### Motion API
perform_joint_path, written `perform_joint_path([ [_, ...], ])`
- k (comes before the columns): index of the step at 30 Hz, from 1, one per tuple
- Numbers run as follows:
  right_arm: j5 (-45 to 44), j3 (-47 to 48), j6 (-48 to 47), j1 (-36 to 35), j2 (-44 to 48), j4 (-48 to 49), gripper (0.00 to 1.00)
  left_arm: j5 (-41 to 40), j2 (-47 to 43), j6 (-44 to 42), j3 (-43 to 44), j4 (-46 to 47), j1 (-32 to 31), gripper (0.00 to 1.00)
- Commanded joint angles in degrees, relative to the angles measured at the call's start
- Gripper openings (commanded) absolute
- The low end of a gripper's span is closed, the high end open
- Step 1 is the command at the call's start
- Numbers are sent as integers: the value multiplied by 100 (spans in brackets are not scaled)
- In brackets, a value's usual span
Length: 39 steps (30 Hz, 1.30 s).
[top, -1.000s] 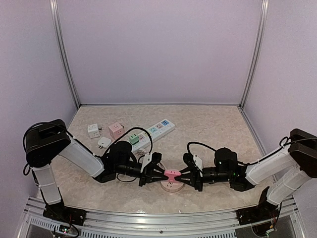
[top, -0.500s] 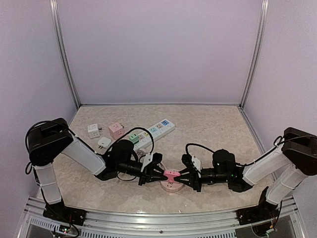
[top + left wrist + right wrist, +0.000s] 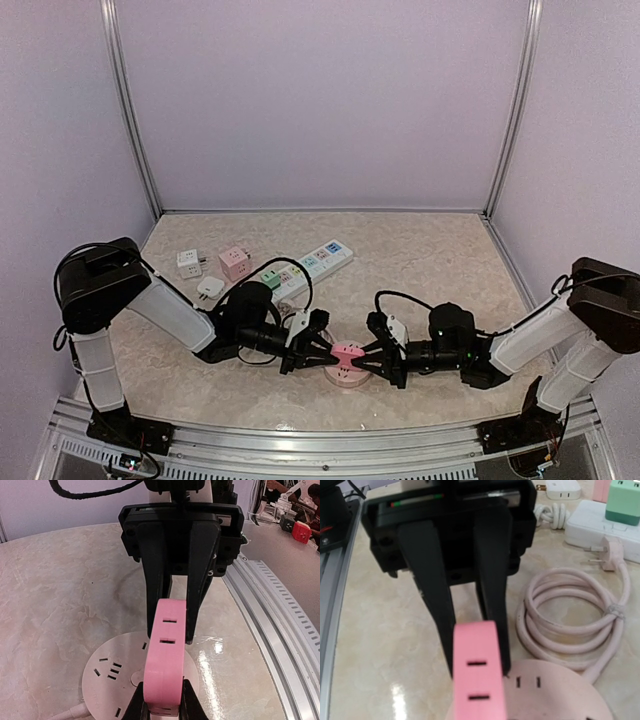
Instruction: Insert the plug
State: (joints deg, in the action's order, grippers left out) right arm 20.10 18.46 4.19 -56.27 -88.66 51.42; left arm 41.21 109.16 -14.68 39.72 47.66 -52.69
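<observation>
A pink plug block (image 3: pixel 348 352) hangs between both grippers, just above a round pale socket disc (image 3: pixel 345 377). My left gripper (image 3: pixel 326 352) is shut on the plug's left end. In the left wrist view its fingers (image 3: pixel 134 707) pinch the plug (image 3: pixel 167 665) over the disc (image 3: pixel 107 677). My right gripper (image 3: pixel 371 356) clamps the other end; its dark fingers (image 3: pixel 155 595) flank the plug there. In the right wrist view the plug (image 3: pixel 477 680) fills the bottom, hiding my own fingertips, above the disc (image 3: pixel 560 692).
A coiled pale cord (image 3: pixel 570 615) lies beside the disc. A white power strip (image 3: pixel 312 264) with a green adapter (image 3: pixel 271 281) lies behind my left arm. A pink adapter (image 3: pixel 235 262) and two white adapters (image 3: pixel 189 263) sit far left. A metal rail (image 3: pixel 320 440) runs along the near edge.
Both arms have shifted very slightly. The pink plug stays held between the two grippers over the disc.
</observation>
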Motion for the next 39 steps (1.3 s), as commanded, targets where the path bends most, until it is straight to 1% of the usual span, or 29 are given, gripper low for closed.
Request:
perform_joint_path([
  [1,-153,17,688,-103,-133,268,0,-308,123,-601,214,178,-88,0],
  [6,-197,4,725,-133,-251,309,0,-320,122,-712,194,121,-92,0],
  [13,-378,-39,603,-193,-188,66,0,-349,218,-824,244,144,-133,0],
  [18,-499,-83,482,-247,-260,-27,0,-373,347,-1052,275,-99,-197,0],
  [26,-688,-123,428,-499,-466,-222,0,-145,665,-1486,440,-430,-336,0],
  [29,-715,-291,519,-500,-498,-89,0,-114,786,-1608,538,-586,-384,0],
  [37,-769,-350,509,-499,-860,-65,0,-185,909,-1752,538,-635,-486,0],
  [39,-776,-351,487,-499,-853,-125,0,-215,856,-1780,444,-512,-515,0],
])
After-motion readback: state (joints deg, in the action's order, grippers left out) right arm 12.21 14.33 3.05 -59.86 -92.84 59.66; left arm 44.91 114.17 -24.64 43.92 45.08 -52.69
